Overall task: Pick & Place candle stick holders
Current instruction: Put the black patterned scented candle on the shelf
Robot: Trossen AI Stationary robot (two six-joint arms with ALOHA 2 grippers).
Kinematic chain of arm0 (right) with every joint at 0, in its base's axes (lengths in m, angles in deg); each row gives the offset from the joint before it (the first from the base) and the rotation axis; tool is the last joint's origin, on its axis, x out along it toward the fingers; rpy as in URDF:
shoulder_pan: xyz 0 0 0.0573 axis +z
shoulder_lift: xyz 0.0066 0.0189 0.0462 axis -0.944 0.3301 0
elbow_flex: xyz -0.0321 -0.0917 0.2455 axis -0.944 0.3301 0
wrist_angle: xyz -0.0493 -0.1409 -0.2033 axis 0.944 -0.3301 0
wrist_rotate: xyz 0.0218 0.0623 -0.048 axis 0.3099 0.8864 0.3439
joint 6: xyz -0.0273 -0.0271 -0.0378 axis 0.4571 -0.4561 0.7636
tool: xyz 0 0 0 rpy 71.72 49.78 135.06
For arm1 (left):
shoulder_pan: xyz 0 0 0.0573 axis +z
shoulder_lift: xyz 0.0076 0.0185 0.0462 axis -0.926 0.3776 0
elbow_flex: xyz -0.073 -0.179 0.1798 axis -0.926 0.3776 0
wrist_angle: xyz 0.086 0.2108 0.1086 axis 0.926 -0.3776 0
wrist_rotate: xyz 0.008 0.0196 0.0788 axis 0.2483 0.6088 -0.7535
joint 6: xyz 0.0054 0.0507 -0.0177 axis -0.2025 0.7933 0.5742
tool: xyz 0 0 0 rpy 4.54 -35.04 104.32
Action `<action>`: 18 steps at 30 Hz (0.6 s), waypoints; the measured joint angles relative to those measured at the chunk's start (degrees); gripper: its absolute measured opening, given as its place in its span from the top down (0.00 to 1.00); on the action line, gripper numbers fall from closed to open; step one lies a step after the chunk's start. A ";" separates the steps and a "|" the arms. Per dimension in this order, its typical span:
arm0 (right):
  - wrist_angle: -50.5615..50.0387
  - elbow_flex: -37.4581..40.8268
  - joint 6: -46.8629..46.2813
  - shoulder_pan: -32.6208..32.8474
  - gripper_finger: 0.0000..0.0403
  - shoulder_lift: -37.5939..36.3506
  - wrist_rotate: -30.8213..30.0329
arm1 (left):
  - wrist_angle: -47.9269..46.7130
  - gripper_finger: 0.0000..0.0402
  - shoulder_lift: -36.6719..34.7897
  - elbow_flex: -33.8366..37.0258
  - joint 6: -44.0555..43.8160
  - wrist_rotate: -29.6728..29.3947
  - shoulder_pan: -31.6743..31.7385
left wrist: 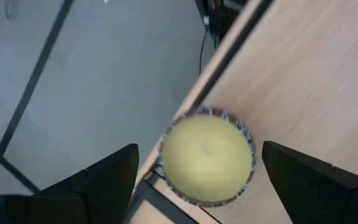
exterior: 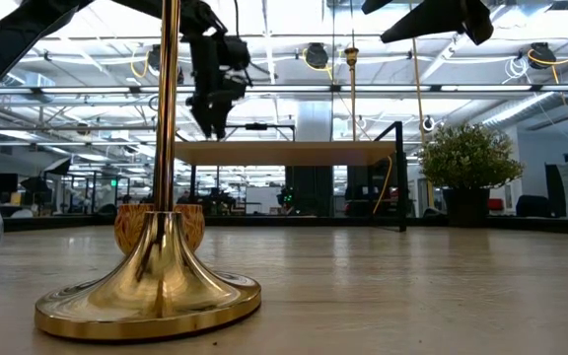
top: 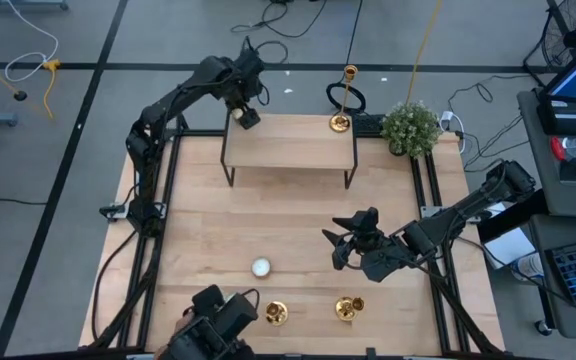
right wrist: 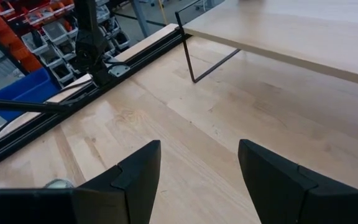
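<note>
While the left gripper [top: 245,116] hangs over the far-left corner of the raised wooden shelf [top: 290,142], its fingers [left wrist: 104,180] stand wide apart, with a pale yellow disc candle [left wrist: 207,157] sitting on the shelf's corner between them; they are not closed on it. One gold candle stick holder [top: 342,98] stands upright at the far-right corner of that shelf. Two more candle stick holders rest on the near part of the counter [top: 218,220]: one [top: 276,313] near the middle, the other [top: 348,308] just to its right, the nearest of them filling the low view with its round base and slim stem [exterior: 156,256]. A white disc candle [top: 260,267] lies on the counter a little beyond the first of these. The right gripper [top: 346,243] hovers above the counter right of centre, beyond the two near holders, its fingers [right wrist: 129,180] spread with nothing between them. A small potted plant [top: 410,128] stands at the counter's far-right corner.
</note>
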 joint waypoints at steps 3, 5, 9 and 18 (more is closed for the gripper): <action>0.00 0.00 0.00 -0.40 0.47 0.00 0.01 | -0.12 0.13 -0.02 -4.16 -1.09 1.90 0.00; 0.00 0.00 0.01 -0.45 0.47 0.00 0.01 | -0.27 0.13 -0.02 -6.61 -1.57 2.60 -0.01; 0.01 0.00 0.01 -0.42 0.47 0.00 0.01 | 1.26 0.13 -0.11 -9.59 -2.41 -1.15 -0.04; 0.00 0.00 0.12 -0.62 0.47 0.00 0.01 | 2.43 0.62 2.13 -9.97 -3.76 -2.94 3.53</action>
